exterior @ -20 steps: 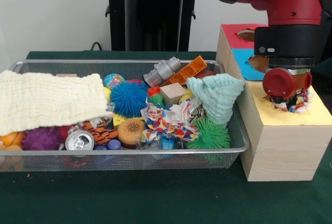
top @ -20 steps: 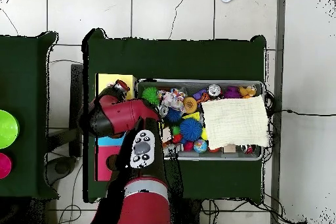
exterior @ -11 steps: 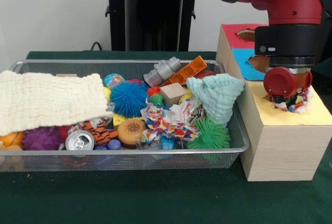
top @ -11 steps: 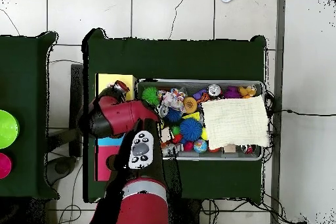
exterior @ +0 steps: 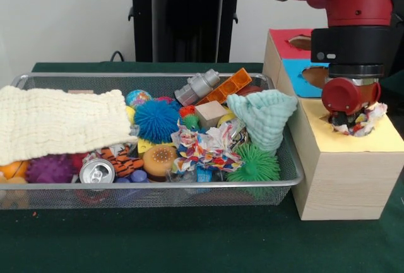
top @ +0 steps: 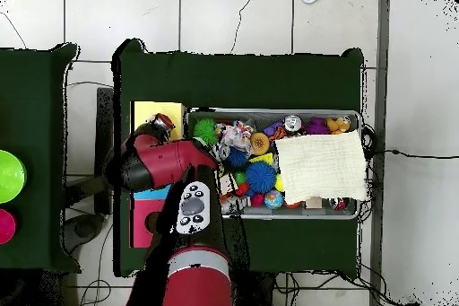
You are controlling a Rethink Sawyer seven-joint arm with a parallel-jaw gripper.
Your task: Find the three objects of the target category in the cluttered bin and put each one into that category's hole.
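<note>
The gripper (exterior: 352,121) hangs low over the yellow panel (exterior: 372,140) of the wooden sorting box (exterior: 344,181), and it is releasing a crumpled, multicoloured paper wad (exterior: 361,123) whose white and patterned edges spill out beneath the red wrist cap. The fingers themselves are buried in the paper, so how far they have opened is hard to judge, though the wad is being let go rather than held. The wad sits right at the panel's surface — probably at the yellow hole, but the hole is hidden under it.

Behind the gripper lie the box's blue panel (exterior: 300,77) and red panel (exterior: 287,38), each with a cut-out. Off to one side of the gripper, across the box's wall, stands the wire mesh bin (exterior: 151,191), packed with clutter. Nearest the gripper in it is a mint-green cloth cone (exterior: 262,116), with a green spiky ball (exterior: 255,165) below it. Further on sits a second crumpled paper wad (exterior: 199,150), a wooden cube (exterior: 210,112), an orange block (exterior: 228,86), a grey metal piece (exterior: 199,86) and a blue spiky ball (exterior: 156,120). Farthest from the gripper, a cream knitted cloth (exterior: 60,122) covers that end of the bin, with a drink can (exterior: 97,171) and a tiger-striped toy (exterior: 122,160) in front.

From overhead, the red arm (top: 161,161) covers most of the box.
</note>
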